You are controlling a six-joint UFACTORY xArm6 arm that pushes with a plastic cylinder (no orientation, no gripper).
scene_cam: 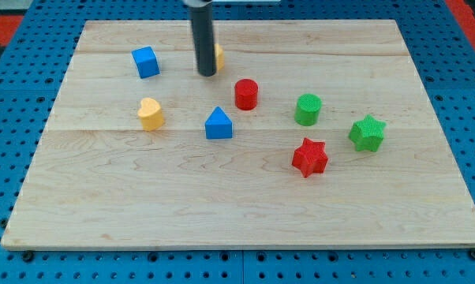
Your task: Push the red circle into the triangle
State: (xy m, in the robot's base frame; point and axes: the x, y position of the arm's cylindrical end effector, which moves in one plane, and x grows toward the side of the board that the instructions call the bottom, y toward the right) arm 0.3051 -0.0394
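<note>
The red circle (246, 94), a short cylinder, stands on the wooden board (245, 197) just right of the view's centre top. The blue triangle (218, 124) lies a little below and to its left, with a small gap between them. My tip (207, 74) is the lower end of the dark rod. It sits above and left of the red circle and above the blue triangle, touching neither. A yellow block (219, 56) is mostly hidden behind the rod.
A blue cube (145, 62) is at the upper left. A yellow heart (151, 113) lies left of the triangle. A green cylinder (308, 109), a green star (367, 132) and a red star (309, 157) lie to the right.
</note>
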